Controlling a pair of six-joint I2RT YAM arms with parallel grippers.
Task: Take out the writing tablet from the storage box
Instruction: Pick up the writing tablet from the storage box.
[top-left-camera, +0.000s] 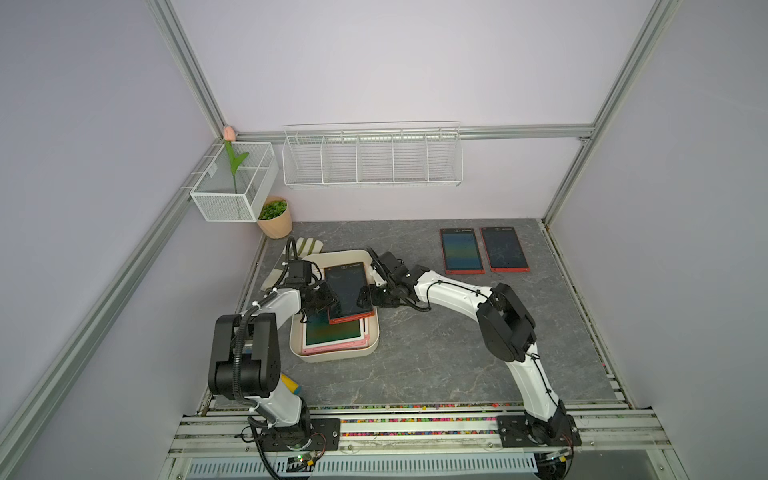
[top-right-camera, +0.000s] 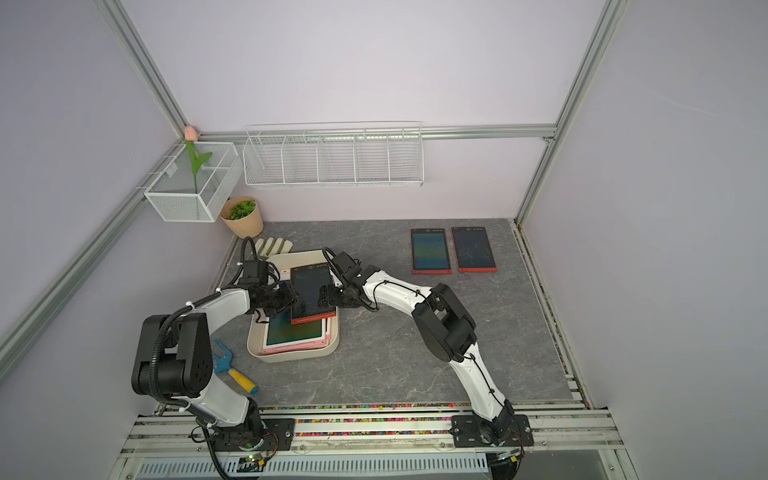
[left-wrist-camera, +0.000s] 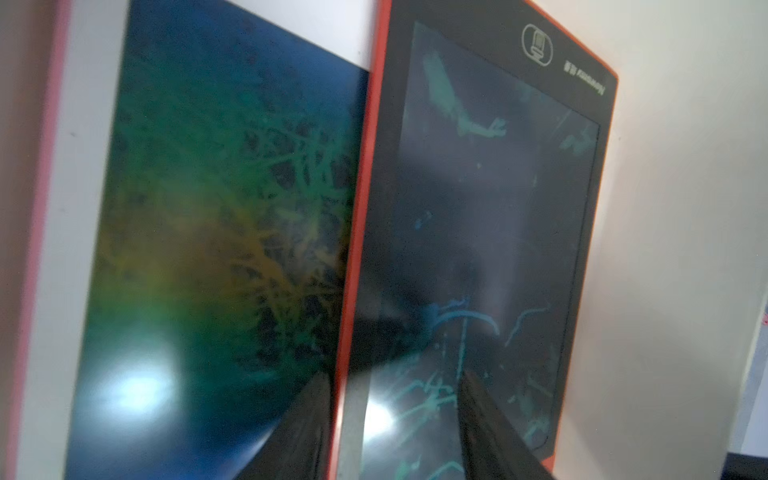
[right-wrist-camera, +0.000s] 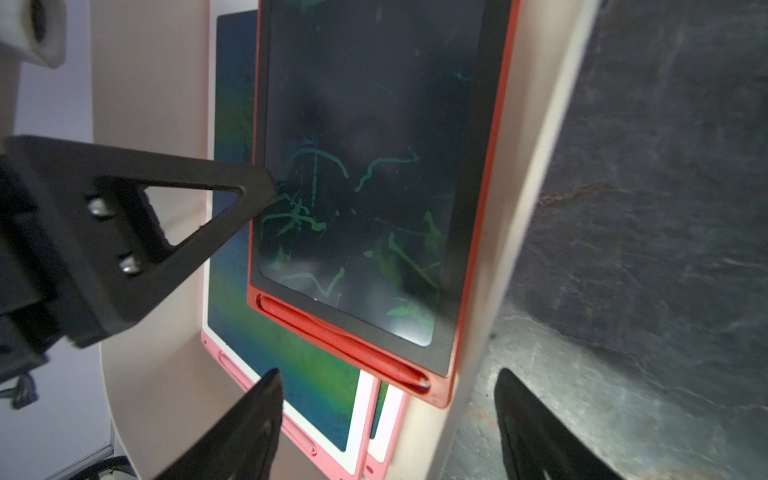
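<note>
The cream storage box sits left of centre in both top views. A red-framed writing tablet lies tilted on top, its right edge on the box rim. Pink-framed tablets lie stacked beneath it. My left gripper is closing on the red tablet's left long edge, one finger on the screen. Just off the tablet's right edge, my right gripper stands open and holds nothing.
Two red tablets lie flat at the back right. On the back wall hangs a wire basket, and on the left wall a mesh box. A potted plant and gloves sit behind the box. A blue-yellow tool lies front left.
</note>
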